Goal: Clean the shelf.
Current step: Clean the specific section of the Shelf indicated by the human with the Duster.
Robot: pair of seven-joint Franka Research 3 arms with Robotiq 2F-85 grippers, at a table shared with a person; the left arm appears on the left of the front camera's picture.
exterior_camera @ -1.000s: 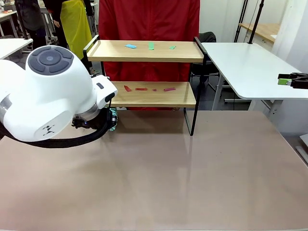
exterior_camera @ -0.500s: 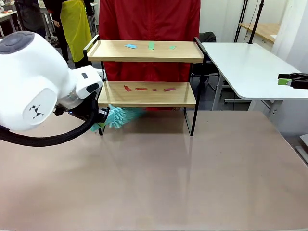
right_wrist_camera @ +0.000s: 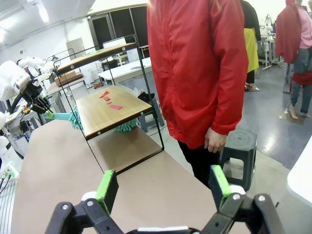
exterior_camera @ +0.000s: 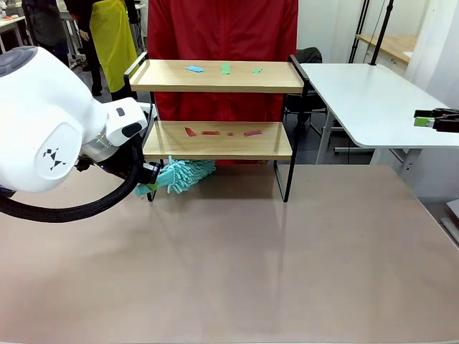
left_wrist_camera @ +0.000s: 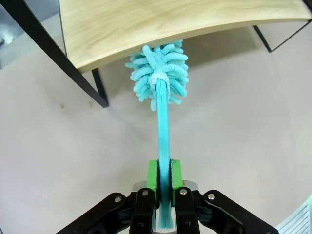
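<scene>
Teal duster [left_wrist_camera: 160, 73] looked soft to me; left gripper [left_wrist_camera: 164, 178] clamped its handle end below the shelf [left_wrist_camera: 146, 29]. Right gripper [right_wrist_camera: 164, 187] gaped empty.

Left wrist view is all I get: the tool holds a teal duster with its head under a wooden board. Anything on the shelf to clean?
Observer: Yes. The front view shows red scraps on the lower board of the shelf, the board above the duster.
Operator: And the top board?
Observer: Blue and green scraps lie on it.
Operator: The other tool?
Observer: The right tool is open, holding nothing, far right of the shelf.
</scene>
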